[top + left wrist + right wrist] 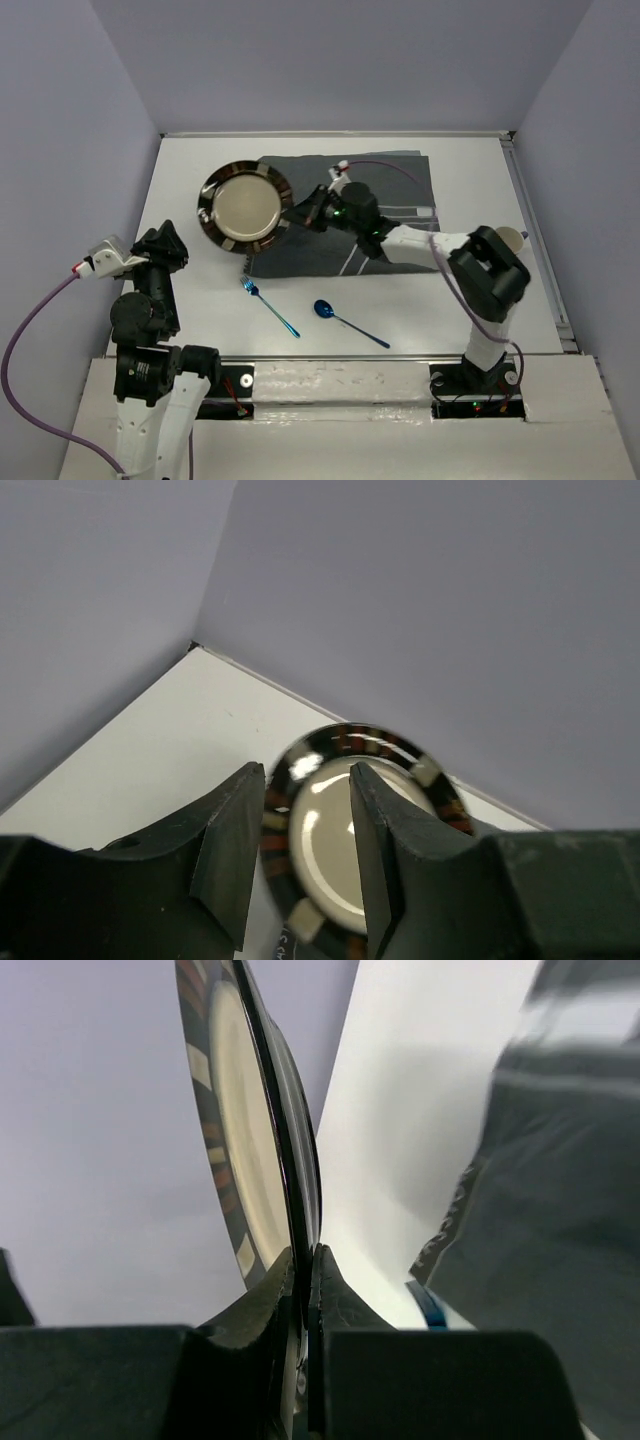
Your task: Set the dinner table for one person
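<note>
Top external view: the dinner table [420,310] is lying flat, white and matte under both arms, filling the whole floor of the scene. The round plate [243,206], with its glossy cream centre and dark patterned rim, is held up over the table's far left, overlapping the left edge of the dark grey striped cloth mat [390,180]. Your right arm is folding at the elbow and stretching leftward across the mat. Its right gripper [298,212] is clamping the plate's right rim, and in the right wrist view the rim is pinched between the two fingers. The plate is lifted off the table. Your left arm is folding back at the near left, its left gripper [165,240] pointing toward the plate, well apart from it, jaws parted around nothing. A shiny blue fork [270,307] and blue spoon [350,325] are lying on bare table near the mat's front edge.
</note>
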`<action>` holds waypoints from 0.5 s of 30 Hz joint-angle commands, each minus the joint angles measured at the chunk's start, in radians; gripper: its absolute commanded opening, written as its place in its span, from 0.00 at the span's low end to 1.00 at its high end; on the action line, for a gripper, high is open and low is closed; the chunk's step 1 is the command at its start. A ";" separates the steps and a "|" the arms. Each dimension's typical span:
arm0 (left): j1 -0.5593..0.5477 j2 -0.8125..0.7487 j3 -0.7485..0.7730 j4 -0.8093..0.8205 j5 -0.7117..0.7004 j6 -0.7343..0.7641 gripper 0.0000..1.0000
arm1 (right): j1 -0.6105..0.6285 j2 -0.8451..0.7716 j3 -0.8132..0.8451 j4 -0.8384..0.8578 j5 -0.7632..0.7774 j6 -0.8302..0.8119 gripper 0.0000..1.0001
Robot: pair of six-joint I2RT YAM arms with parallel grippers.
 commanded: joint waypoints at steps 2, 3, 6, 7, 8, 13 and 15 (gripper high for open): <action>0.004 -0.009 0.016 0.042 0.057 -0.002 0.51 | -0.198 -0.276 -0.192 0.205 0.031 0.030 0.00; 0.001 -0.009 0.014 0.042 0.074 -0.002 0.51 | -0.231 -0.298 -0.226 0.205 0.025 0.039 0.00; -0.010 -0.006 0.011 0.042 0.098 -0.004 0.51 | -0.352 -0.368 -0.318 0.180 -0.020 0.044 0.00; -0.014 -0.009 0.011 0.041 0.107 -0.005 0.51 | -0.375 -0.381 -0.333 0.177 -0.033 0.042 0.00; -0.019 -0.009 0.009 0.042 0.120 -0.008 0.51 | -0.415 -0.398 -0.343 0.168 -0.053 0.033 0.00; -0.030 0.001 0.006 0.048 0.170 -0.008 0.60 | -0.490 -0.386 -0.347 0.083 -0.112 -0.019 0.00; -0.031 0.001 0.008 0.051 0.193 -0.001 0.61 | -0.505 -0.372 -0.349 0.094 -0.119 -0.019 0.00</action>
